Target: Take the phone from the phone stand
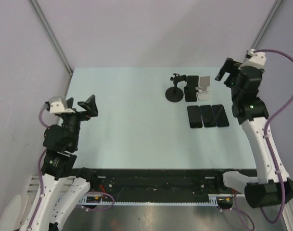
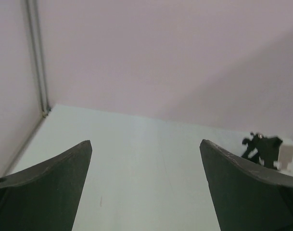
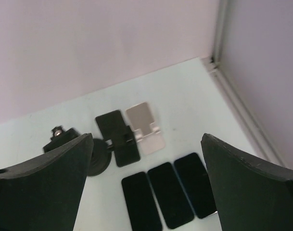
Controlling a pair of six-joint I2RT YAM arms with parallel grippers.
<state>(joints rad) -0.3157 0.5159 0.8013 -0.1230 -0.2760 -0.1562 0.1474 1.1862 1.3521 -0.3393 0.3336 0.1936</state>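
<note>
Retreat step: right end effector (image 1: 225, 72) and left end effector (image 1: 80, 106) both wide open, empty; right must draw back from phone stand (image 1: 191, 88).

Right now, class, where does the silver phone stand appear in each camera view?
Top external: silver phone stand upper right.
Left wrist: silver phone stand small, far right edge.
Right wrist: silver phone stand centre.
Shared landmark: black phone stand, just left of it throughout.

Robotics lab cell: pale panel walls (image 1: 136, 33), grey metal posts (image 1: 51, 36) at eleven and one o'clock, a mint-green tabletop (image 1: 132, 106).
</note>
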